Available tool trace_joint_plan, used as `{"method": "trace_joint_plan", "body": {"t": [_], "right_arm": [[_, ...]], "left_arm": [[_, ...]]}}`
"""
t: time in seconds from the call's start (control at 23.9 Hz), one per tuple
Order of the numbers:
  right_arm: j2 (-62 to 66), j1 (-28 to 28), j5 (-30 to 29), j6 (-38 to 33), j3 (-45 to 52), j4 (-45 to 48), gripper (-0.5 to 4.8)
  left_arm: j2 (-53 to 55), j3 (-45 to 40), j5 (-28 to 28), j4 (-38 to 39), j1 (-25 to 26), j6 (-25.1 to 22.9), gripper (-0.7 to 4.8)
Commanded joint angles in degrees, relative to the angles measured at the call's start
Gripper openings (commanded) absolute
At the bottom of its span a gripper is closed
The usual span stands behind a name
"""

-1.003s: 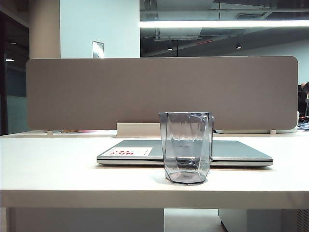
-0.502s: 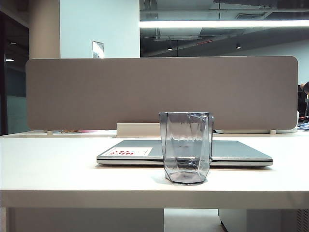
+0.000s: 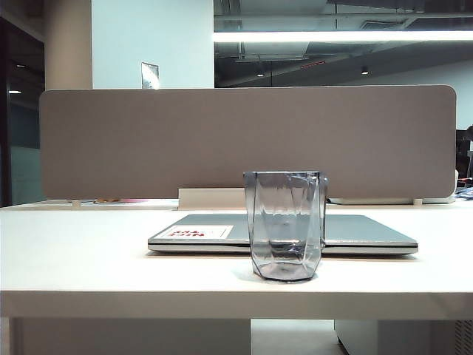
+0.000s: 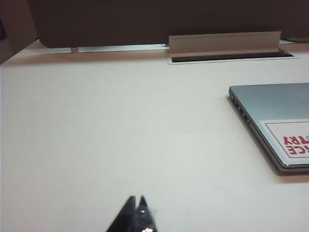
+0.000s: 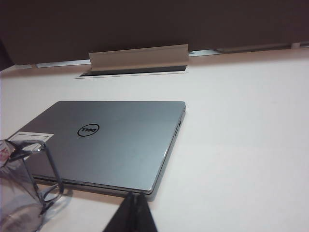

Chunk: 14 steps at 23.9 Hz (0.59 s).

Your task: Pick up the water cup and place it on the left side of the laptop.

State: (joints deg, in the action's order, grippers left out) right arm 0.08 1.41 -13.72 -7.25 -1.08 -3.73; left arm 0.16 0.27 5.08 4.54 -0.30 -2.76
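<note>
Nothing grabbed yet. Cup (image 3: 285, 225) sitting upright on the white desk (image 3: 89, 251), right in front of the closed laptop (image 3: 369, 231), a bit right of the lid's middle in the outside view, near the desk's front edge. Handle poking out on the right side in that view.

Left gripper (image 4: 136, 209) pinched tight, tips together, nothing between them, hanging over bare desk well to the left of the laptop (image 4: 270, 116). No cup anywhere in the left wrist view, just the sticker (image 4: 292, 142) corner of the lid.

Right gripper (image 5: 134, 203) also squeezed closed and empty, hovering near the laptop's (image 5: 111, 140) front edge. Cup (image 5: 26, 186) showing in the corner of the right wrist view, off to the robot's left of those tips and close by, handle loop turned toward the gripper.

So, guessing here: right arm clearly the nearer one for the pick. Needs to spread wide first, swing sideways toward the cup, then carry it across the front of the laptop to the open patch where the left gripper currently hangs. Could get crowded over there.
</note>
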Motion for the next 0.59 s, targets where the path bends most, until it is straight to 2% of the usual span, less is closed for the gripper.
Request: {"method": "trace_joint_plan", "body": {"t": [0.04, 0.42, 0.59], "right_arm": [[0.15, 0.02, 0.11, -0.70, -5.27, -1.18, -0.05], [2.47, 0.04, -0.42, 0.28, -11.87, -1.14, 0.00], [9.46, 0.04, -0.35, 3.28, -17.75, -1.11, 0.00]], "left_arm": [[0.07, 0.17, 0.33, -0.76, 0.00, 0.24, -0.06], [0.07, 0.17, 0.26, -0.76, 0.00, 0.24, -0.06], [0.07, 0.17, 0.31, -0.74, 0.00, 0.26, -0.06]]}}
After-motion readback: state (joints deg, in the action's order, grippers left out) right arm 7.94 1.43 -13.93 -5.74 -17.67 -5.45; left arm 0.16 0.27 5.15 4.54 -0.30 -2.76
